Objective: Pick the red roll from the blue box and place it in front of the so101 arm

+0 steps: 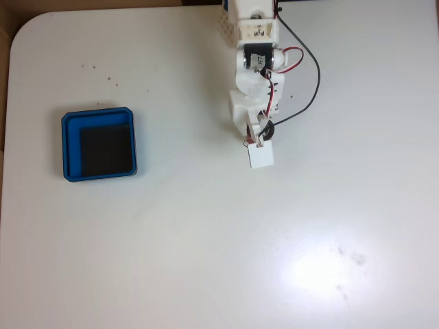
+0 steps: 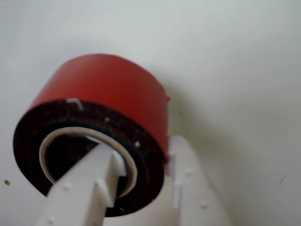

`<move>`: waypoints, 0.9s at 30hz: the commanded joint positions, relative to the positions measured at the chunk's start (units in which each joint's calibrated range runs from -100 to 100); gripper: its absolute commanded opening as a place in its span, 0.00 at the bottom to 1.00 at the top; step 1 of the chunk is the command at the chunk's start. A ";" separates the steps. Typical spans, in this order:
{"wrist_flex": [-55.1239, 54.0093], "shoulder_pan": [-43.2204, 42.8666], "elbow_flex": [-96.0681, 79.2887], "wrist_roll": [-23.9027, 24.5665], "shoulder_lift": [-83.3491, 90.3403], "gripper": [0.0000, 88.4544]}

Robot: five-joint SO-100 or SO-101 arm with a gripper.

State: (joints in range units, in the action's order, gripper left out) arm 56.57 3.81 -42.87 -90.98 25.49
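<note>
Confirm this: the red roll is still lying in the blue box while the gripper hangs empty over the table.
Not right. The blue box is empty in the fixed view; the wrist view shows the red roll held by the gripper, one finger through its core, over the table.

Blue box (black floor) well left of white arm
</note>
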 commanded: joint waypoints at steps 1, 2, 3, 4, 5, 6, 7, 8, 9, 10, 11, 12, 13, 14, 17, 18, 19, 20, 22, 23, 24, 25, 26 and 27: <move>-1.12 0.15 -2.41 0.01 3.94 0.01; -1.12 0.15 -3.58 -0.08 4.11 0.01; -1.21 0.15 -4.84 -0.08 4.28 0.01; -1.29 0.05 -5.74 0.01 4.28 0.01; -1.54 0.05 -6.46 0.10 4.28 0.01; -1.87 0.05 -6.91 0.10 4.28 0.01; -2.20 0.05 -7.00 0.18 4.28 0.01; -2.44 0.15 -7.00 0.18 4.28 0.01; -2.69 0.15 -7.00 0.18 4.28 0.01; -2.77 0.15 -7.00 0.18 4.28 0.01; -2.77 0.15 -7.00 0.18 4.28 0.01; -2.77 0.15 -7.00 0.18 4.28 0.01; -2.77 0.15 -7.00 0.27 4.28 0.01; -2.77 0.15 -7.00 0.27 4.28 0.01; -2.77 0.15 -7.00 0.18 4.11 0.01; -2.77 0.15 -7.00 0.18 4.11 0.01; -2.77 0.15 -7.00 -0.08 4.11 0.01; -2.77 0.15 -7.00 0.10 4.11 0.01; -2.77 0.15 -7.00 0.10 4.11 0.01; -2.77 0.15 -7.00 0.10 4.11 0.01; -2.77 0.15 -7.00 0.10 4.11 0.02; -2.77 0.15 -7.00 0.10 4.11 0.02; -2.77 0.15 -7.00 0.10 4.11 0.02; -2.77 0.24 -7.00 0.10 4.11 0.03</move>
State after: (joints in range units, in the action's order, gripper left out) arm 54.84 3.71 -49.69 -91.07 27.60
